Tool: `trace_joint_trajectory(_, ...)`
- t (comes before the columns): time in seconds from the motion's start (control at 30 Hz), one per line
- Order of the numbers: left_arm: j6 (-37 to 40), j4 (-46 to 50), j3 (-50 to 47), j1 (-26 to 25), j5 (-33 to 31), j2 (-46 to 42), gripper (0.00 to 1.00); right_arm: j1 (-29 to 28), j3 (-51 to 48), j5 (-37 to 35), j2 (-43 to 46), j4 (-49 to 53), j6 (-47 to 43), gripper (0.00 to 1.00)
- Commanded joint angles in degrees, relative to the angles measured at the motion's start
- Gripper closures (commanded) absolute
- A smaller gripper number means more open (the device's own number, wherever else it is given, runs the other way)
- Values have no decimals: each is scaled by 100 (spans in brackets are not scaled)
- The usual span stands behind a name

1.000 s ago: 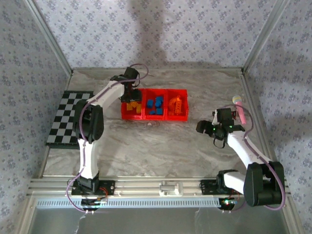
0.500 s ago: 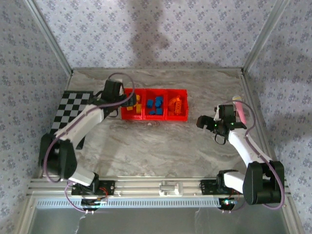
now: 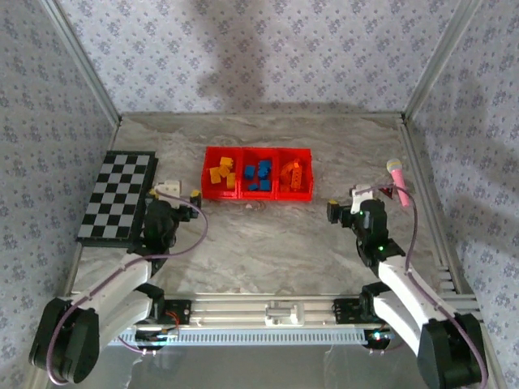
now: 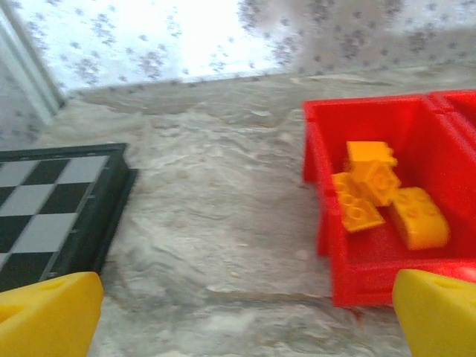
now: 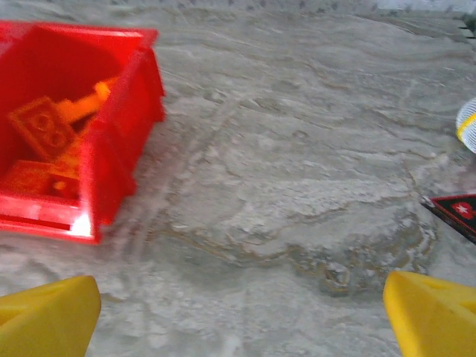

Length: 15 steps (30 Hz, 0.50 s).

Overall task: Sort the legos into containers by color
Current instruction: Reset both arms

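Legos [image 3: 261, 172] in containers [image 3: 257, 195] — one color each

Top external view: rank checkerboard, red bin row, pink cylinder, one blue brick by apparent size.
1. checkered board and red bin row: footprints look alike, too close to rank.
2. pink cylinder, far smaller.
3. blue brick, smallest.

The left arm [image 3: 113, 288] is folded low, its elbow at the near left. The left gripper [image 3: 180, 193] points far, yellow fingertips [image 4: 44, 316] spread wide and empty. The right arm [image 3: 405, 284] reaches far, and the right gripper [image 3: 345, 203] is equally wide apart.
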<state>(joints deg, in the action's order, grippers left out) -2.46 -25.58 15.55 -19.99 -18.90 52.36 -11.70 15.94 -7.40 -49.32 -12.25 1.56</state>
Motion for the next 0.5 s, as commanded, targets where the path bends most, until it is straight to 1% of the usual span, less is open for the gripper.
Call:
trace_joint_trajectory(0.0, 115, -905, -131, 438, -185, 160, 0, 111, -189, -496, -486, -1312, -358, 0)
trace_joint_trajectory(0.13, -73, -1058, -81, 1238, 408, 698, 0, 244, -285, -655, -1509, -2420, -450, 0)
trace_joint_trajectory(0.17, -120, -1131, -87, 1401, 523, 890, 0, 239, -181, -819, -1709, -2609, -587, 0)
trace_joint_trajectory(0.2, -134, -1262, -95, 1517, 590, 1110, 0, 253, -110, -712, -1875, -2563, -430, 0)
trace_joint_trajectory(0.23, -144, -1382, -88, 1594, 616, 1329, 0, 277, -100, -683, -2043, -2837, -467, 0)
trace_joint_trajectory(0.3, -158, -1634, 13, 1673, 548, 1773, 0, 300, -52, -729, -2476, -3539, -835, 0)
trace_joint_trajectory(0.37, -28, -1887, 126, 1715, 721, 2067, 0, 312, 53, -678, -2752, -3629, -902, 0)
trace_joint_trajectory(0.4, 14, -1920, 257, 1718, 704, 2265, 0, 343, 53, -554, -2983, -3814, -830, 0)
trace_joint_trajectory(0.43, 65, -1771, 403, 1726, 701, 2384, 0, 367, 20, -592, -3234, -4221, -1000, 0)
trace_joint_trajectory(0.47, 111, -1830, 486, 1771, 785, 2571, 0, 401, -47, -834, -3520, -4719, -946, 0)
